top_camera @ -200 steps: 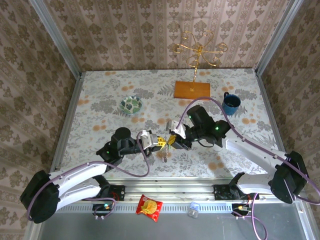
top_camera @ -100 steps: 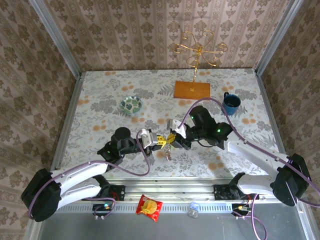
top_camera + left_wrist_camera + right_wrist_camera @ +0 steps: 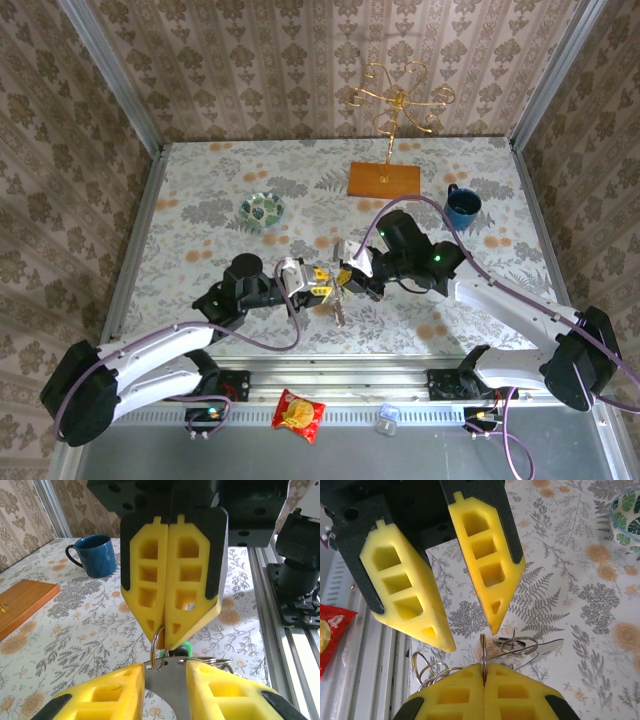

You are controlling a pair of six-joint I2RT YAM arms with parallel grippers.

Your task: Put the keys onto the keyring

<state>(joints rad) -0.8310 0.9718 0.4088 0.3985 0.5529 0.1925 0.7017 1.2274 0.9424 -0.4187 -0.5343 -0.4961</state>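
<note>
Floral-print bench (image 3: 200,225), wallpapered walls (image 3: 250,70). The keys (image 3: 340,311) hang blade-down from the keyring (image 3: 483,650), pinched in the closed right gripper (image 3: 483,669); the left gripper (image 3: 470,639) stands slightly parted, empty.

Table (image 3: 200,300) spread with a floral cloth, grey leaves and orange blooms. Toward the far left, a small green-and-white patterned bowl (image 3: 262,209). At the far middle, a flat wooden board (image 3: 385,180) bearing an upright gold wire stand (image 3: 398,98). Near the board's right end, a dark blue mug (image 3: 463,207). On the grey ledge (image 3: 140,445) along the near edge, a red snack packet (image 3: 299,414).
</note>
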